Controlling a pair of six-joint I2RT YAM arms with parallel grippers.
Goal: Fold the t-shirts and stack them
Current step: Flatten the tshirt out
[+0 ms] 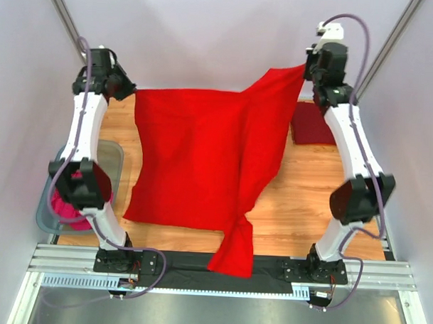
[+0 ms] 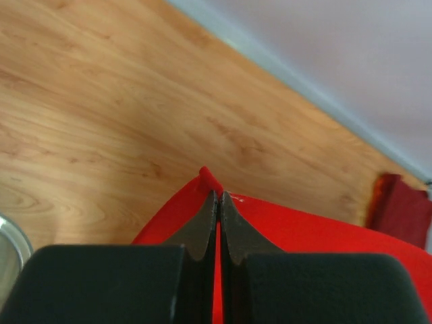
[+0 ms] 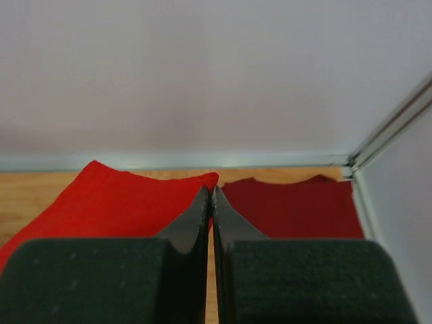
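Observation:
The bright red t-shirt [image 1: 202,161] hangs spread between both grippers above the table, its lower end drooping over the near edge. My left gripper [image 1: 128,89] is shut on its far left corner; the cloth shows between the jaws in the left wrist view [image 2: 217,196]. My right gripper [image 1: 310,69] is shut on its far right corner, held higher; the red cloth [image 3: 121,202] shows in the right wrist view. The maroon t-shirt [image 1: 312,126] lies folded on the table at the far right, below the right gripper, and shows in the right wrist view [image 3: 290,206] and left wrist view [image 2: 401,209].
A clear bin [image 1: 106,165] with pink cloth [image 1: 62,206] in it stands at the left edge of the wooden table [image 1: 307,201]. Grey walls close in the back and sides. A metal rail [image 1: 64,260] runs along the near edge.

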